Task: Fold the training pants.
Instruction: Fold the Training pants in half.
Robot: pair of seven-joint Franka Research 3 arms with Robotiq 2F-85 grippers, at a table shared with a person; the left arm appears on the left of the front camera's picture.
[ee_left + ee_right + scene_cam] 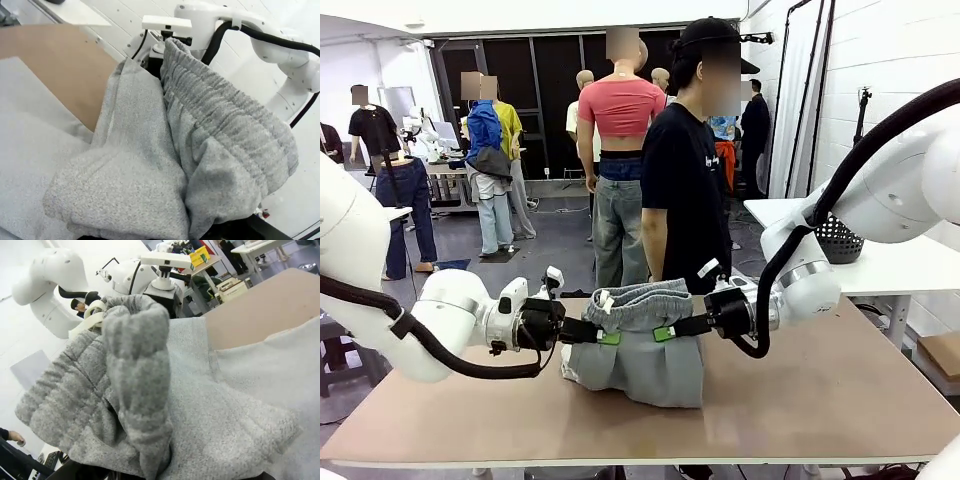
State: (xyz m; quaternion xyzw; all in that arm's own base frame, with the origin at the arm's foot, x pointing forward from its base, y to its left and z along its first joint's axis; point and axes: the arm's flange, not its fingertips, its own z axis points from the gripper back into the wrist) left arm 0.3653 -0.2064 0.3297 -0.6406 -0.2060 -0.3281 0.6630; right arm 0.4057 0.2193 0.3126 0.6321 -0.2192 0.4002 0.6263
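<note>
Brown table (840,400) spans the front view, person in a black T-shirt (682,190) standing at its far edge just behind the cloth. White side table (910,262) at right carries a black mesh basket (838,240). Training pants (638,345) sit mid-table, grey, bunched in a heap, lower part resting on the tabletop, gathered waistband lifted on top between the two arms. Left gripper (608,337) comes in from the left, jaws clamped on the waistband's left side, green pad showing against the fabric. Right gripper (665,333) comes in from the right, jaws pinched on the waistband's right side. Left wrist view: ribbed waistband (225,125) draped up close, other arm behind. Right wrist view: same cloth (135,390) bunched over the fingers.
</note>
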